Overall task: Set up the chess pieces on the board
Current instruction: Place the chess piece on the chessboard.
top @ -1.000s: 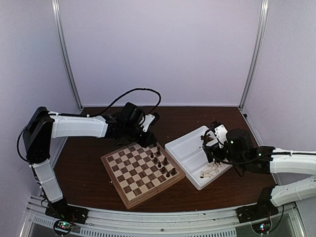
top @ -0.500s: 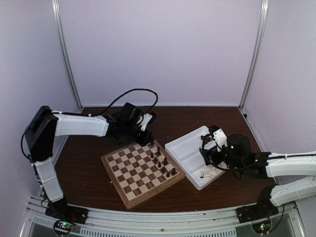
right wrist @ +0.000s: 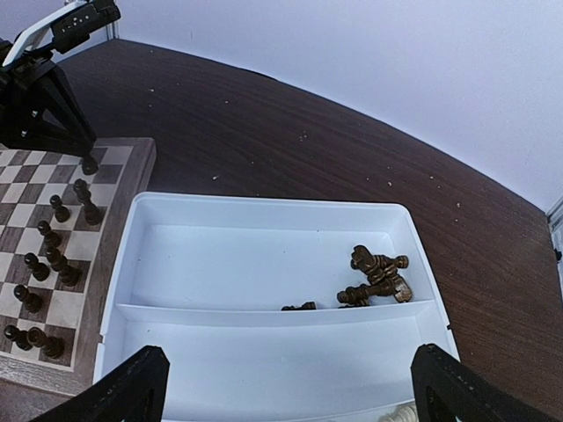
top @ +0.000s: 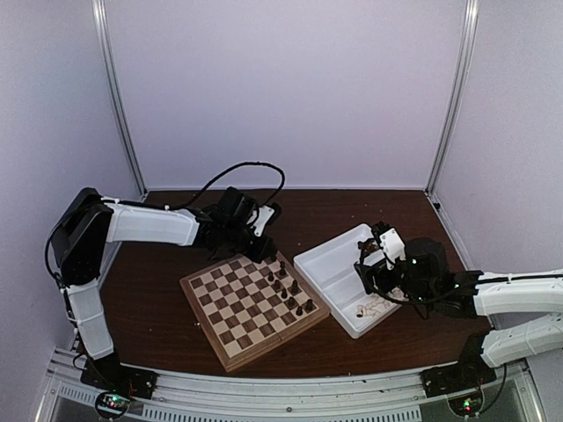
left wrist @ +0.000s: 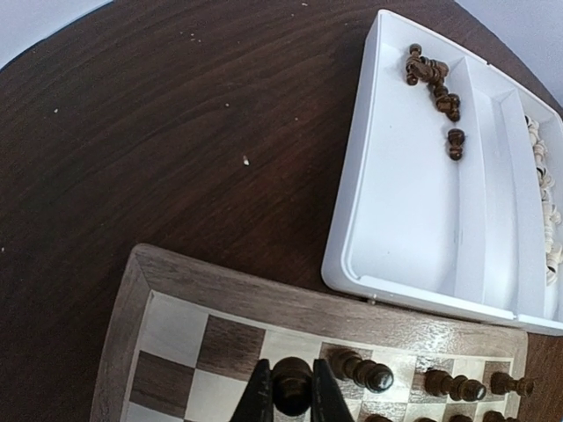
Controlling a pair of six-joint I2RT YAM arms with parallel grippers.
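Chess pieces [top: 286, 286]: tiny turned wooden men, dark brown, round-headed.
- One is pinched in the closed left gripper [left wrist: 290, 376] at the board's [top: 230, 318] far right corner.
- Several stand along the board's right edge (two short files).
- Others lie loose in the white tray [right wrist: 264, 211] right of the board.

Right gripper [right wrist: 290, 391]: jaws spread wide, empty, over that tray.

Shows only the far corner rows of the board [left wrist: 176, 274] in the left wrist view; loses the rest below the lower edge. Loses there, too, all of the left gripper [left wrist: 291, 371] but two dark tips, and the foot of the dark piece [left wrist: 291, 391] pinched between them near the board's far edge; cannot tell whether it touches the board. Cuts the white tray [left wrist: 413, 220], just beside the board, at the right edge, along with some pale pieces [left wrist: 545, 211]. Crops the right gripper [right wrist: 290, 391] to two wide-set black fingers [right wrist: 132, 387] in its own view. From above, cannot tell the kinds of the chess pieces [top: 286, 288] on the board: too small.
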